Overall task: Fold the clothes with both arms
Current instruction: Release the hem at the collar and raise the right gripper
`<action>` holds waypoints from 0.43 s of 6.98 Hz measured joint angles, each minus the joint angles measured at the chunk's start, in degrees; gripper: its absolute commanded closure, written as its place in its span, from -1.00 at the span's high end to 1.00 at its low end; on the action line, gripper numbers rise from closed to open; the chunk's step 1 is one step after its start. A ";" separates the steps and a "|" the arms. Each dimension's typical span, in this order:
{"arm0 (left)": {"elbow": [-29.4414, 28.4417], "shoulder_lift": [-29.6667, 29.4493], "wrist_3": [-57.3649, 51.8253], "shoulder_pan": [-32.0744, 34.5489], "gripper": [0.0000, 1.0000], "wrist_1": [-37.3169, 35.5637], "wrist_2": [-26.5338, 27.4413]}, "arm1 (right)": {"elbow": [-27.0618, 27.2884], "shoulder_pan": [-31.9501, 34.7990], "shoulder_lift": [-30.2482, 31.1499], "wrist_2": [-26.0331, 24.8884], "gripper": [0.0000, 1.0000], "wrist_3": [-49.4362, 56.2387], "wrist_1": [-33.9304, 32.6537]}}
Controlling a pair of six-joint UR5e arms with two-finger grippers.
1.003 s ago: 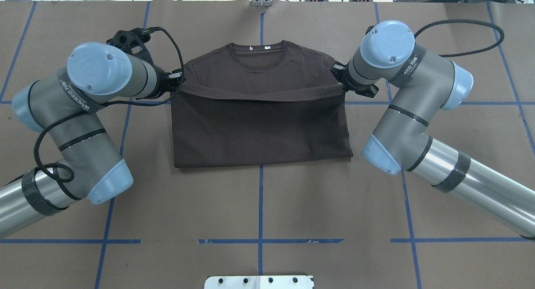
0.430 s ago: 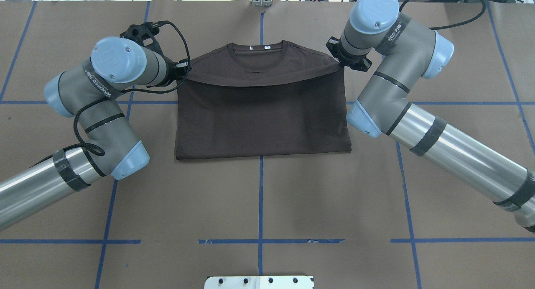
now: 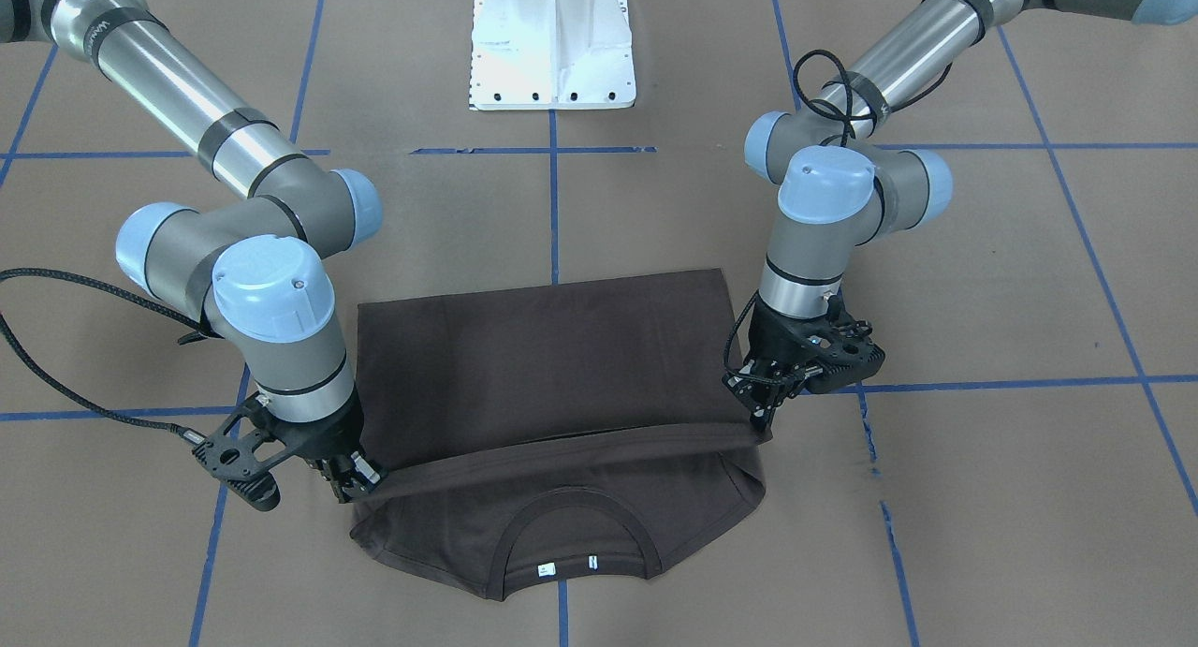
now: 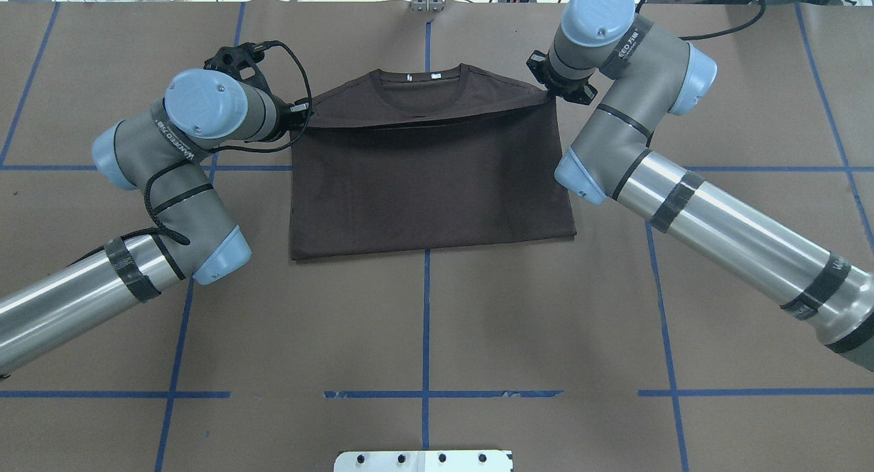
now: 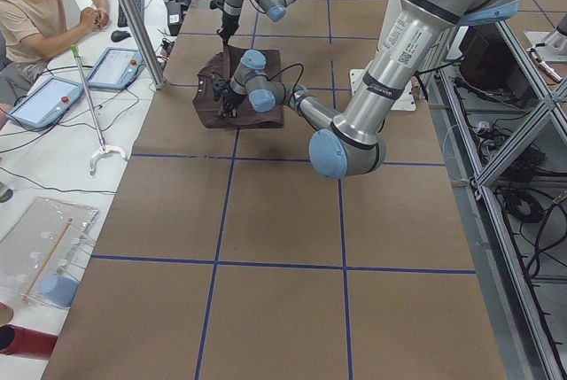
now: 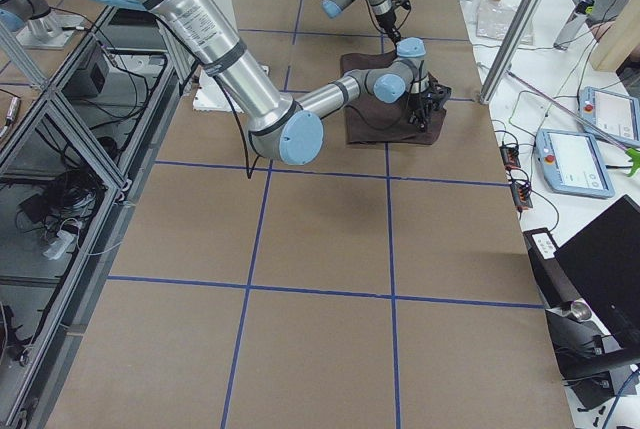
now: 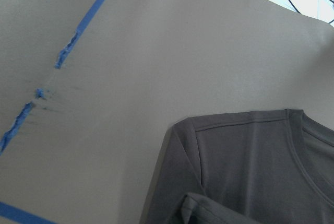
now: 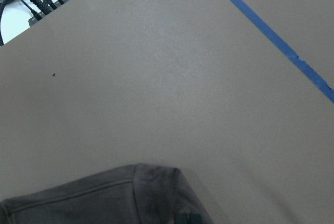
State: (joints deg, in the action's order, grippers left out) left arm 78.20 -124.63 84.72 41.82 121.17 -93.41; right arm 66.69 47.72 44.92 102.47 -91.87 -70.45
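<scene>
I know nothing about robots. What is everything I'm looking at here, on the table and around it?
T-shirt: one, dark brown, far middle of the table, its lower half folded up towards the collar.
Neck tags: two, white, inside the collar.
Table: one, brown cover, under everything.
Tape lines: several, blue, a grid across the table.
Base: one, white, at the robot's edge of the table.
Tablets: two, blue-rimmed, on a side bench across from the robot.
Person: one, beige shirt, seated at that bench.
Arms: two, silver-grey with light-blue caps; left arm and right arm flank the T-shirt.
Grippers: two, black; left gripper and right gripper each pinch an end of the raised fold.
</scene>
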 measured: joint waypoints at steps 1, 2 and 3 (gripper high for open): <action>-1.21 -0.40 -0.04 0.08 -1.00 0.75 0.42 | -1.54 0.00 -0.88 -0.05 -1.00 0.00 0.33; -1.73 -0.65 -0.07 0.32 -1.00 1.25 0.60 | -2.27 0.10 -1.54 -0.07 -1.00 -0.02 0.44; -2.12 -0.74 -0.18 0.70 -0.87 1.82 0.65 | -2.79 0.15 -1.88 -0.10 -0.62 0.00 0.49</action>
State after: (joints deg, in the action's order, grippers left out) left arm 76.08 -125.37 84.54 42.52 122.99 -92.76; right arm 63.91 47.86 43.04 102.38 -91.87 -69.96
